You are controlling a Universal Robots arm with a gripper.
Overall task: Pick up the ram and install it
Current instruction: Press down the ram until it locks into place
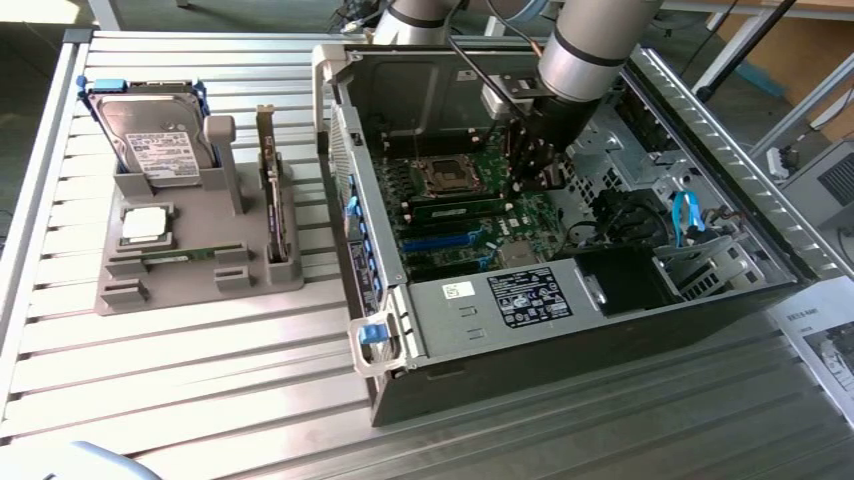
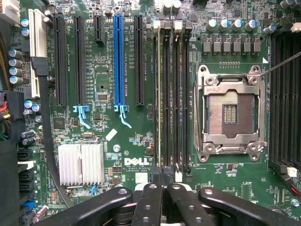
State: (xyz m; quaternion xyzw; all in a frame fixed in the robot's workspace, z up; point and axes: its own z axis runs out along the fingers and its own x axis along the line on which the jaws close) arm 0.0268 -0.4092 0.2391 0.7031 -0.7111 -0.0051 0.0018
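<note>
The ram (image 2: 160,94) stands edge-on in the memory slot farthest from the CPU socket (image 2: 230,113), showing as a thin green-yellow line. In the exterior view the ram (image 1: 454,210) is a long green stick lying across the motherboard just below the socket. My gripper (image 2: 161,173) is shut, its black fingertips (image 2: 153,179) pressed together right over one end of the stick. Whether they touch it I cannot tell. Seen from outside, the gripper (image 1: 531,180) reaches down into the open PC case (image 1: 387,330) above the board.
Beside the ram are three bare black memory slots (image 2: 176,94). A blue expansion slot (image 2: 119,61), black slots and a silver heatsink (image 2: 81,163) sit further along the board. Outside the case, a grey stand holds a hard drive (image 1: 154,140) and an upright card (image 1: 276,200).
</note>
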